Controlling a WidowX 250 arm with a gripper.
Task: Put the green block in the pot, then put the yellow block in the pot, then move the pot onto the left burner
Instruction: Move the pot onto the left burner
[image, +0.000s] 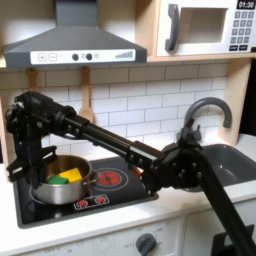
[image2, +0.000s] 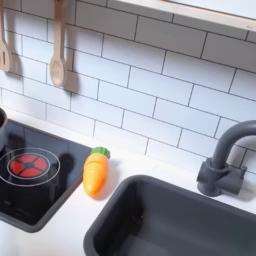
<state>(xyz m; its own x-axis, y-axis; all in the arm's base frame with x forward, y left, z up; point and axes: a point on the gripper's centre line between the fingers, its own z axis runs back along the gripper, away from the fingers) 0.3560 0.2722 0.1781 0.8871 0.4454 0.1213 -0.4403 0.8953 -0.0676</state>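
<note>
In the first exterior view the shiny steel pot (image: 60, 188) stands on the burner at the first exterior view's left of the black cooktop. Inside it lie the yellow block (image: 59, 181) and the green block (image: 73, 175), side by side. My black arm reaches from the lower right across the stove and bends down at the far left. The gripper (image: 27, 165) hangs there, close against the pot's left rim. Its black fingers blend into the dark arm, so their gap is unreadable.
The other burner (image: 108, 179) (image2: 28, 163) shows a red disc split by a dark cross. An orange carrot (image2: 95, 170) lies on the white counter between the cooktop and the dark sink (image2: 170, 222) with its faucet (image2: 226, 160). Wooden spoons (image2: 58, 45) hang on the tiled wall.
</note>
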